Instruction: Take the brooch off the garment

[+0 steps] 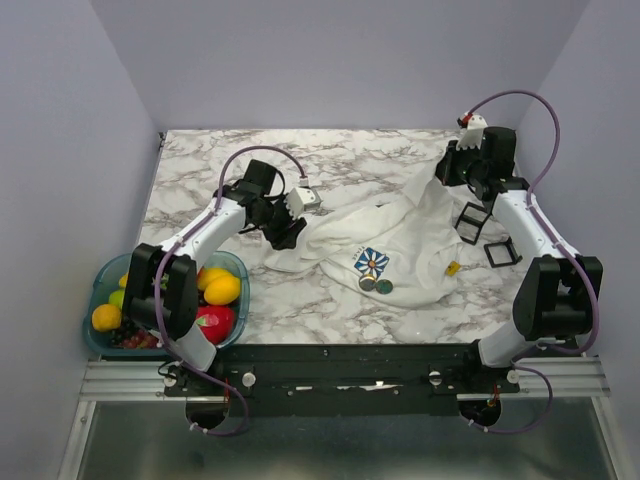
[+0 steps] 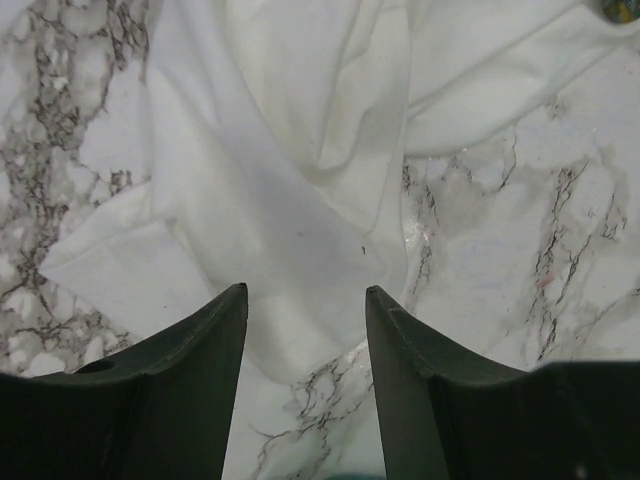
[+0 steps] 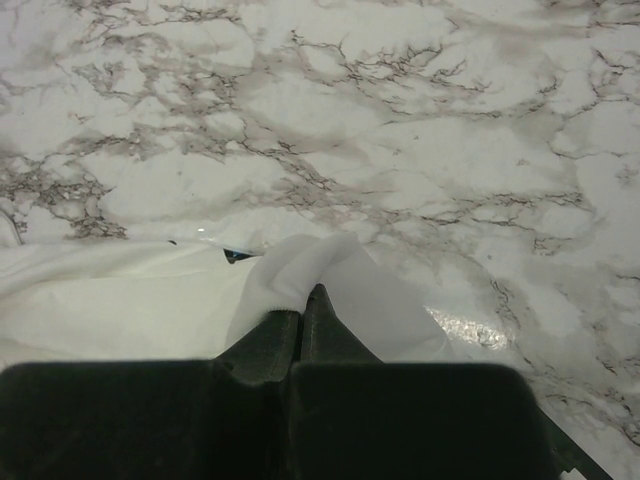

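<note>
Garment print: flower-like design with white petals on blue and a yellow centre. It sits on the front of the garment [image 1: 425, 235], toward the near edge of the table [image 1: 200, 165], roughly midway between the two arms. Two small dark round pieces lie just below it; what they are is unclear.

Garment is rumpled across the marble. Right gripper [image 1: 449, 172] is clenched on a pinch of cloth at the far right corner, fold raised. Left gripper [image 1: 287, 236] is released, jaws apart and empty, over the left sleeve and well apart from the print.

Judged step: the left arm reaches for the cloth at the garment's left end.
- The right grip should serve as anchor, holding the cloth taut.
- The left should descend with its fingers straddling the fabric.
- Risk: cloth gets bunched.

Black frames [image 1: 487, 236] and fruit bowl [image 1: 100, 275] lie off the path.
</note>
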Robot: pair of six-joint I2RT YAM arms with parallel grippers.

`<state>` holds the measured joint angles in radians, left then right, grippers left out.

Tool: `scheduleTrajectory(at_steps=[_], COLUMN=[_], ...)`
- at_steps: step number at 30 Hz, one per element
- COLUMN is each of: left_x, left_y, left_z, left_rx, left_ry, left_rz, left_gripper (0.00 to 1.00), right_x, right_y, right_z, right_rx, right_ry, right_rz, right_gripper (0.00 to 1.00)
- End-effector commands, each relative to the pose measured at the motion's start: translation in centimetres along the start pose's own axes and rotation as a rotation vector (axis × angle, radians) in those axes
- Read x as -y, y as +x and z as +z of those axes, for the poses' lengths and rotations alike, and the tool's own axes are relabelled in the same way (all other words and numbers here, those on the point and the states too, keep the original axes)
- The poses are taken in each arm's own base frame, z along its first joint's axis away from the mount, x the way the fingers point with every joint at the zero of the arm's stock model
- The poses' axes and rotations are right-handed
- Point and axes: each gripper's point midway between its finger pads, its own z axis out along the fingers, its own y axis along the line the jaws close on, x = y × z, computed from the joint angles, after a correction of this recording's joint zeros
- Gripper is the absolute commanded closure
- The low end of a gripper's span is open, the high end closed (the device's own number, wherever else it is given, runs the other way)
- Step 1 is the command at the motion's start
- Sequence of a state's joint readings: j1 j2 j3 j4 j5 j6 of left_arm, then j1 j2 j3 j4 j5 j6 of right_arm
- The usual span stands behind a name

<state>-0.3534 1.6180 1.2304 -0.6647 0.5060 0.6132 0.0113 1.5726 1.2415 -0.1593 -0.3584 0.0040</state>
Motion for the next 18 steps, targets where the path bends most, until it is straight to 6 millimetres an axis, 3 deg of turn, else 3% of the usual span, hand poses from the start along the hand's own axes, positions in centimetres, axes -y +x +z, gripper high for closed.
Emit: scheduleTrajectory(at_steps=[1,5,7,8,10,15,18], left_x=[0.5,-0.6,-0.8,-1.3,-1.9,-5.3,-8.1], left_y=[0.5,0.0,1.1,0.6,2.0,1.5,0.9], left_z=[1.9,3.9,5.4,5.5,6.4,4.2,1.9], left_rx=[-0.003,-0.007,-0.056,-0.059,-0.120,-0.090,-0.067], left_ry=[-0.026,-0.049,-0.025,-0.026,-0.025,-0.056,-0.108], left_rz=[-0.068,-0.162,-0.206,-0.196,-0.202,-0.171,-0.155], left_gripper=[0.40,0.39,0.41,0.45,0.60,1.00,1.00], right_x=[-0.6,-0.7,-0.7,-0.6,-0.6,-0.5,-0.5], right_y=[-1.3,-0.1,0.1,0.2,0.4,0.8,1.1], right_z=[-0.5,-0.7,-0.9,-1.0,-1.3,-1.6,-1.6], right_rx=[0.031,0.013,0.013,0.010,0.010,0.009,0.007], right_ry=[-0.025,-0.025,-0.024,-0.019,-0.010,-0.001,0.001], right_rz=[0.011,0.022,0.019,0.015,0.015,0.012,0.012], right_gripper=[0.99,0.99,0.99,0.99,0.99,0.99,0.99])
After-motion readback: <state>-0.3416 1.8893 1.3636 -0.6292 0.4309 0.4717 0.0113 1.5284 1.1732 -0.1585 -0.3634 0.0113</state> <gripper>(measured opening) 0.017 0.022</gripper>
